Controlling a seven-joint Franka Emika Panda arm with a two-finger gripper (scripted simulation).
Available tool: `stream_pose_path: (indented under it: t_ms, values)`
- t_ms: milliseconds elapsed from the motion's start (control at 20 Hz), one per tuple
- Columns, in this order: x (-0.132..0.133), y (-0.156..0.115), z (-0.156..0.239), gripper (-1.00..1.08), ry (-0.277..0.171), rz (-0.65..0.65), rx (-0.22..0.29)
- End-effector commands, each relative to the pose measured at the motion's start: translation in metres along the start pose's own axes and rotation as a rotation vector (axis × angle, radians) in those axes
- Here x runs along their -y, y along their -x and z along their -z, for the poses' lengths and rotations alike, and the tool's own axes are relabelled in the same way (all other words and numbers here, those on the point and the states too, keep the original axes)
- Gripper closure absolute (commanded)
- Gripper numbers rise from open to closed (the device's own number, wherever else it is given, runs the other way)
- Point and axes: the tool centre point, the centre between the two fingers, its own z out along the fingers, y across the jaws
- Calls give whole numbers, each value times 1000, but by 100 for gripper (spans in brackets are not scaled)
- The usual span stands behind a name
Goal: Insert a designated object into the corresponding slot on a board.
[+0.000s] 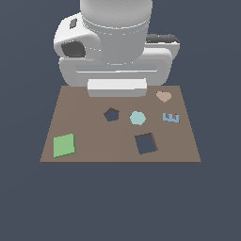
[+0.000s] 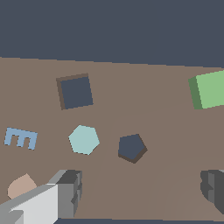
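Observation:
The light-green square block [image 1: 64, 145] [image 2: 211, 89] lies flat on the brown board [image 1: 94, 150] [image 2: 166, 113], near the front corner on the exterior view's left. The dark square slot [image 1: 146, 143] [image 2: 76, 92] is in the board's front half, toward the exterior view's right, with nothing in it. My gripper [image 2: 142, 190] is open, its fingers [image 2: 70, 189] spread wide with nothing between them. It hovers above the board's far part, near the dark pentagon hole [image 1: 111, 114] [image 2: 131, 147] and well away from the green block.
A pale teal hexagon [image 1: 137, 117] [image 2: 84, 139], a blue E-shaped piece [image 1: 171, 117] [image 2: 20, 138] and a tan heart [image 1: 163, 96] [image 2: 20, 187] sit on the board. The arm's white body [image 1: 115, 47] looms over the board's far edge.

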Motion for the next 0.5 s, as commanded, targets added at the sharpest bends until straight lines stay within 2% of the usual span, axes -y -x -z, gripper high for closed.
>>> stream_pose_path:
  t_ms: [0,450]
  values:
    - [-10,-3,-7,-92,-1,10,1]
    - [-63,-25,-45,-92,-8,74,1]
